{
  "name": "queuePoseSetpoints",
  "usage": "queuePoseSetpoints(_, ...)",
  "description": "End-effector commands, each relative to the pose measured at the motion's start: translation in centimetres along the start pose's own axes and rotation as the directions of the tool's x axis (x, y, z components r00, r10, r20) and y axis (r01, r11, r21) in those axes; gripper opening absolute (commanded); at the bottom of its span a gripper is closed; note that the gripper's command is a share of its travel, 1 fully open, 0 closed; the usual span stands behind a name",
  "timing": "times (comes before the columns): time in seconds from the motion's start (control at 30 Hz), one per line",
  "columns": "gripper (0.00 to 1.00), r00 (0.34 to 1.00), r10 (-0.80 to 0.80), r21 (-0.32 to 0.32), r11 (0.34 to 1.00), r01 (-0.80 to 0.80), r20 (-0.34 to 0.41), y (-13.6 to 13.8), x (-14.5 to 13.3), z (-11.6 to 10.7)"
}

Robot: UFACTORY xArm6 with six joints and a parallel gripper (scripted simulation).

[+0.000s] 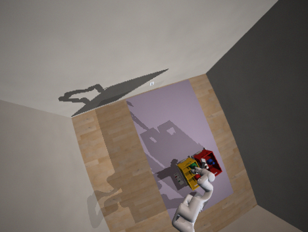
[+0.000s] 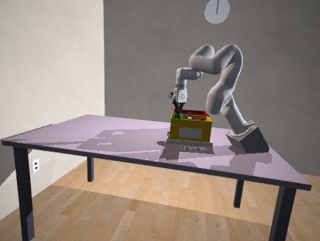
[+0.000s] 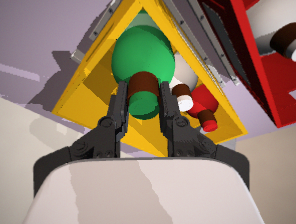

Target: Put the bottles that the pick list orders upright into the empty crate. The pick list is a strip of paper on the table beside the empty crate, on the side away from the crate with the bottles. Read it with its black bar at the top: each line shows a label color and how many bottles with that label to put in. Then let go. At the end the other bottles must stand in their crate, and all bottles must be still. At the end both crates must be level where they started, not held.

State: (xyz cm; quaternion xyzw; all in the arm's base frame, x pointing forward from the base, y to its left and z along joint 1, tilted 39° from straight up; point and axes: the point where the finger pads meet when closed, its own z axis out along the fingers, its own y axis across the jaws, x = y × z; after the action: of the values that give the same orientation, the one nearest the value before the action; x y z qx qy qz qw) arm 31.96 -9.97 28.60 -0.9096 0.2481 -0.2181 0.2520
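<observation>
The gripper (image 3: 144, 86) (image 2: 178, 110) is shut on the neck of a green bottle (image 3: 142, 52) (image 2: 177, 116) (image 1: 193, 165), at its brown band. The bottle is upright, low in the far-left part of the yellow crate (image 3: 82, 107) (image 2: 208, 133); its base is hidden. A white bottle (image 3: 185, 72) and a red bottle (image 3: 204, 100) (image 1: 197, 176) stand in the same crate. The red crate (image 3: 250, 55) (image 1: 216, 161) holds a blue bottle (image 1: 210, 161) and a white one (image 3: 272, 20). The pick list (image 1: 178, 178) (image 2: 193, 148) lies beside the yellow crate, too small to read.
The two crates stand close side by side, with the red crate's wall near the fingers' right in the wrist view. The arm's base (image 2: 249, 138) is bolted to the lilac table (image 2: 85, 127) to the right of the crates in the exterior view.
</observation>
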Motion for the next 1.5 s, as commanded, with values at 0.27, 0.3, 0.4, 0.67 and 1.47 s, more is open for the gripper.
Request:
queuePoseSetpoints(0.27,0.00,1.000,-0.001,-0.001,1.000,0.001,-0.003,0.0,0.1,1.2)
queuePoseSetpoints(0.3,0.00,1.000,-0.001,0.000,1.000,0.001,-0.003,0.0,0.1,1.3)
queuePoseSetpoints(0.4,0.00,1.000,-0.001,0.000,1.000,0.001,-0.003,0.0,0.1,1.4)
queuePoseSetpoints(0.67,0.00,1.000,-0.001,0.000,1.000,0.001,-0.003,0.0,0.1,2.2)
queuePoseSetpoints(1.47,0.00,1.000,-0.001,0.000,1.000,0.001,-0.003,0.0,0.1,3.0)
